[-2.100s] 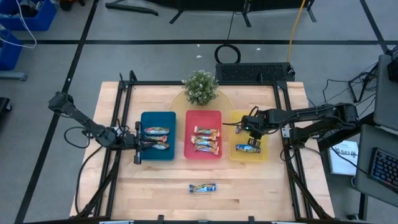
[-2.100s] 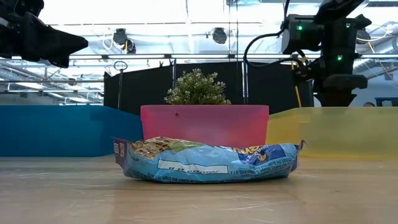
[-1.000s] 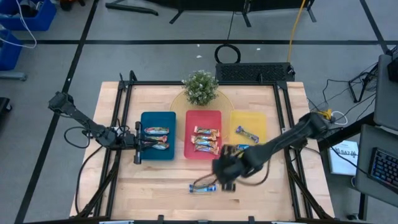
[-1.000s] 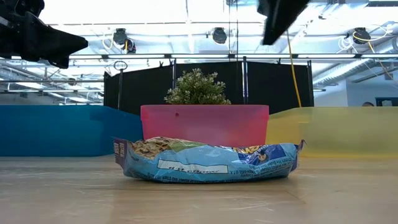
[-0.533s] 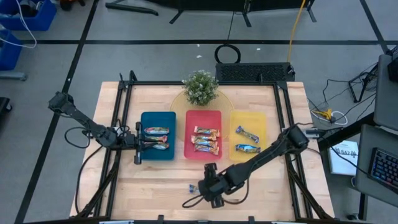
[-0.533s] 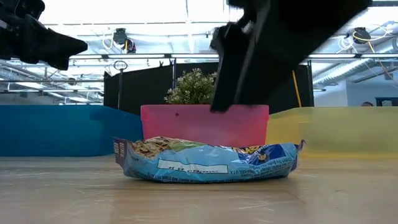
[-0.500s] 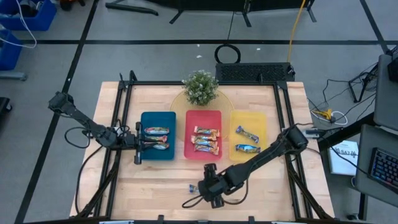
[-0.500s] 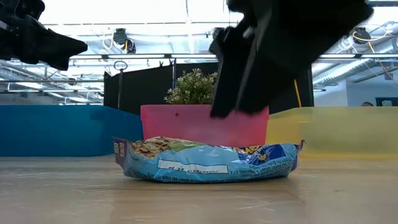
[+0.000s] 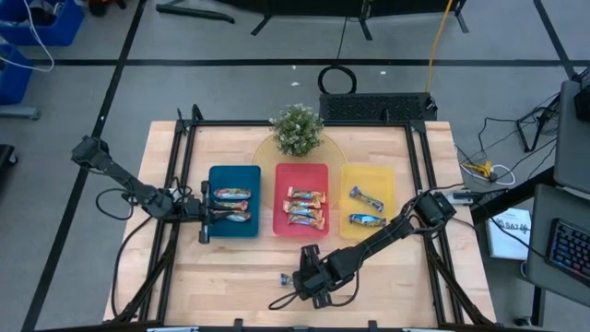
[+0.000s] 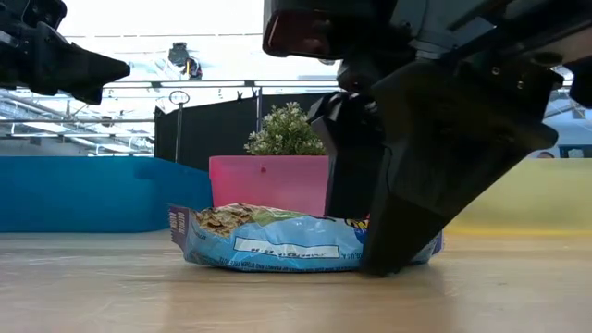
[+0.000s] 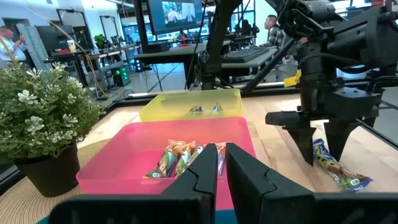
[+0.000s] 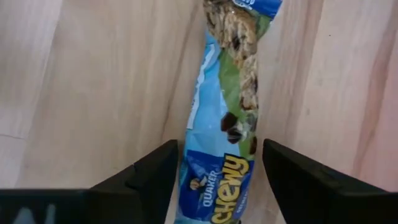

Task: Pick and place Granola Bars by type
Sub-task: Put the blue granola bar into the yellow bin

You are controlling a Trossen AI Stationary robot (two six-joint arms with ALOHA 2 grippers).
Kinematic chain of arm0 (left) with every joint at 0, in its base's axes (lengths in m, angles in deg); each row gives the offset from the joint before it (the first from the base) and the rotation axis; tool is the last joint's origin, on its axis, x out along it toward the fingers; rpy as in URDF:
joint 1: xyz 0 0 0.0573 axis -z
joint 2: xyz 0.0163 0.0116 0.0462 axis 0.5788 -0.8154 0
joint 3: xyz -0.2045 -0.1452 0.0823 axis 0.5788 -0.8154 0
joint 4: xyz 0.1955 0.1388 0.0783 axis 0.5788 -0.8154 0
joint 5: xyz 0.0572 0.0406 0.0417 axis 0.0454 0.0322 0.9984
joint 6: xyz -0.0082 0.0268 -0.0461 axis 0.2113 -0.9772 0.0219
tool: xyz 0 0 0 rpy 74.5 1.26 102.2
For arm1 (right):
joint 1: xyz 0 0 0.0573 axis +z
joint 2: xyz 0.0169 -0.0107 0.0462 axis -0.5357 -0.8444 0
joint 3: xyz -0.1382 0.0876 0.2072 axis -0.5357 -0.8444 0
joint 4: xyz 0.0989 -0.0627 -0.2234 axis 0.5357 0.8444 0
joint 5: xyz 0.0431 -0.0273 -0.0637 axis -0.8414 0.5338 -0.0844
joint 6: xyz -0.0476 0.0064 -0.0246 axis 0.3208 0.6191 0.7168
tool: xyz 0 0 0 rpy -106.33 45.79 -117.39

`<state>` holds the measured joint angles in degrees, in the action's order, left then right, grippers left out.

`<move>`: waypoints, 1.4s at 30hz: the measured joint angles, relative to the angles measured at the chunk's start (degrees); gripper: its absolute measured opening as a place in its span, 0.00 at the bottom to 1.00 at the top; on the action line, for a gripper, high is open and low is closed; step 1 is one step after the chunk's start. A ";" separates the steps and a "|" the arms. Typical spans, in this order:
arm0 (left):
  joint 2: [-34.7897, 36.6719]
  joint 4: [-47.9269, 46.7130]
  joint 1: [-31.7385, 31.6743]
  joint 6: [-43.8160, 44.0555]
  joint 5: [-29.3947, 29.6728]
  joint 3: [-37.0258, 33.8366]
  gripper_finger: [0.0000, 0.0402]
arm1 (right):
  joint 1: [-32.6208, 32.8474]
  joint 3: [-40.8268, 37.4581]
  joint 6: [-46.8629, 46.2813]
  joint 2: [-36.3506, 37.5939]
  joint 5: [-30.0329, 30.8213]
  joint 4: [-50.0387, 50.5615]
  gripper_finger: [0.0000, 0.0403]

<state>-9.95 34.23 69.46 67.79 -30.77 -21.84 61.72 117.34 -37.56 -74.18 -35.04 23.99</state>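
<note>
A light wooden table (image 9: 230,267) carried three trays in a row: a blue tray (image 9: 219,229) on the left, a red tray (image 9: 280,194) in the middle and a yellow tray (image 9: 384,177) on the right. Behind the red tray stood a small potted plant (image 9: 297,128) with tiny white flowers. A black metal frame (image 9: 175,184) ran along the table's edges. Beyond the table, people were among desks, to the left and right of a lit monitor (image 11: 178,12).
</note>
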 joint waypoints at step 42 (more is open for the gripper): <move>0.02 1.08 0.00 -2.56 0.04 0.00 0.09 | -28.33 -50.46 10.75 61.87 4.14 8.56 0.05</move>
<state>-9.92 35.31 69.45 65.23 -30.72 -21.84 33.39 66.88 -26.81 -12.31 -30.91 32.55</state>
